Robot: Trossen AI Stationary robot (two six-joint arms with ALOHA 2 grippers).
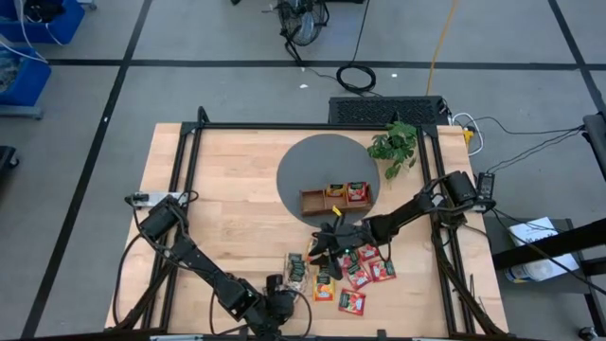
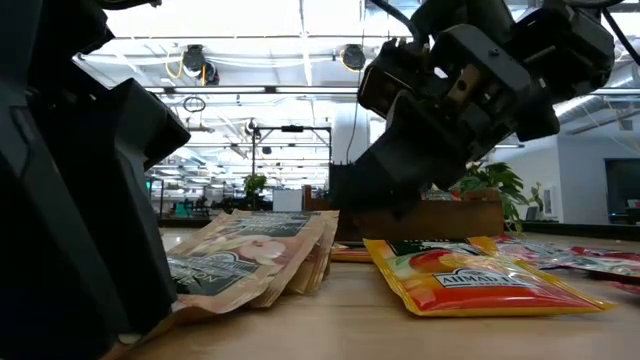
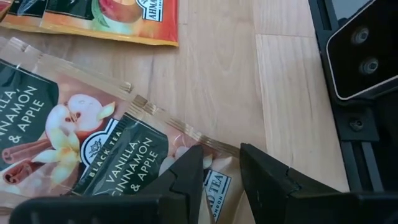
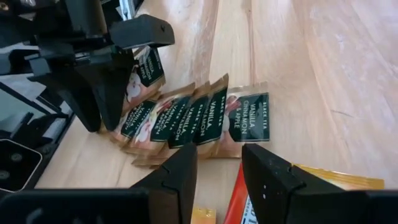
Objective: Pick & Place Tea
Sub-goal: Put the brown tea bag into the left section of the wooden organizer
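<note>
Open lab hall: taped floor (image 1: 114, 104), ceiling ducts (image 2: 270, 95).

So the tray (image 1: 336, 199) sits on the mat (image 1: 312, 166) around frame center in the high view, plant (image 1: 396, 144) up and to its right. The tea packets (image 1: 352, 275) are scattered on the bench (image 1: 227, 199) below the tray, lower center. Right gripper (image 1: 325, 248) hangs over them; left gripper (image 1: 292, 284) is at their left edge.

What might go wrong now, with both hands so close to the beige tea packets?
The beige packets overlap like a fan, so the left hand, low over one edge, may drag several at once. The right hand hovers near the same pile and near the left hand; they might bump. The orange packet beside them could be pushed.
</note>
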